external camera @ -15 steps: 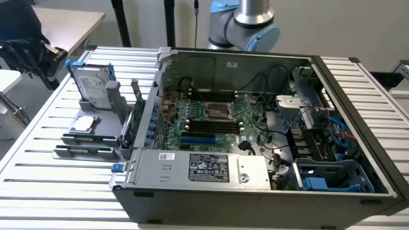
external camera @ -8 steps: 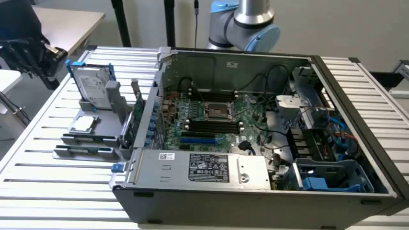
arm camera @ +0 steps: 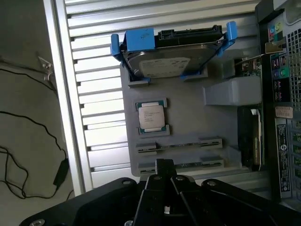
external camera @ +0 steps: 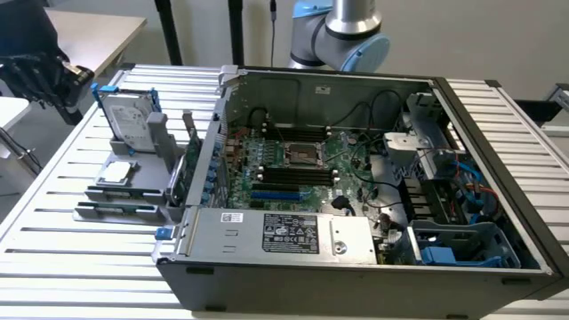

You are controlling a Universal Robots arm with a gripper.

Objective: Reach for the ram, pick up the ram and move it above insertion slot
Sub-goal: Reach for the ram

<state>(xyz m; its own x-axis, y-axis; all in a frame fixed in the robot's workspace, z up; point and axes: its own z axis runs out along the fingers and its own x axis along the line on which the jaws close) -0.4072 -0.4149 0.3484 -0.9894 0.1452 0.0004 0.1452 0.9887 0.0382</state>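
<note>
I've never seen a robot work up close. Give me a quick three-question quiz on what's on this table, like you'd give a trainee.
1. True or false: the black gripper above the grey plastic holder tray has its jaws shut.
2. What sits in the blue plastic caddy? A) a silver hard drive B) a cooling fan C) a battery
3. Fill in: the square silver processor chip lies ___ the open black computer case.
Key: 1 true; 2 A; 3 outside.
</note>
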